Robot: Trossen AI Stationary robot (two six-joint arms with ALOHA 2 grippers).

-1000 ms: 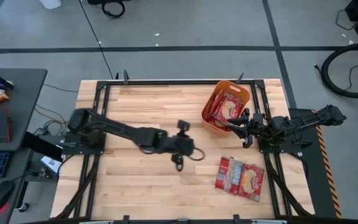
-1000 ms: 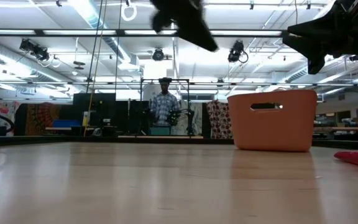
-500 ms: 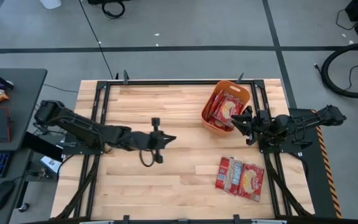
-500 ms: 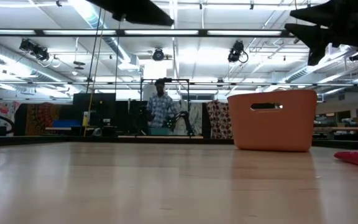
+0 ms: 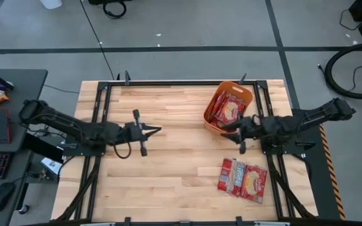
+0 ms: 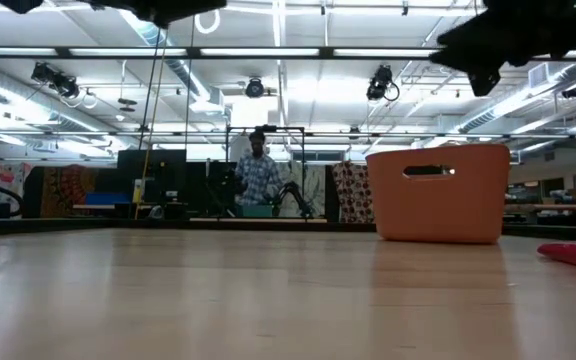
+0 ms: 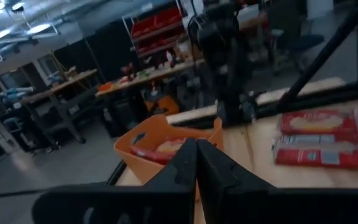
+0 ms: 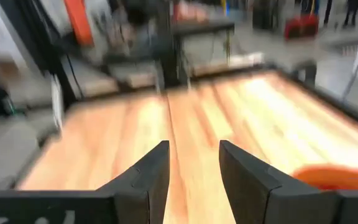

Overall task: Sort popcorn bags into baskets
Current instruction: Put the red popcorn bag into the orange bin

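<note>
The orange basket (image 5: 229, 105) stands at the table's far right and holds several red popcorn bags (image 5: 229, 110). It also shows in the low view (image 6: 438, 193) and the left wrist view (image 7: 166, 144). Two more red bags (image 5: 242, 177) lie flat side by side near the right front: one has a grey-blue panel, the other a cream round graphic. My right gripper (image 5: 225, 126) is open and empty, held high just off the basket's near side. My left gripper (image 5: 158, 130) is shut and empty, above the table's left-middle, pointing toward the right edge.
Bare wood lies between the two grippers and along the near edge. Black frame rails (image 5: 99, 119) run along the table's sides. In the room beyond the far edge a person (image 6: 258, 180) stands among benches.
My left gripper has drawn back from the table's middle toward the left edge and a little toward the far edge, the arm folding in. My right gripper has shifted slightly toward the left, staying beside the basket. The bags have not moved.
</note>
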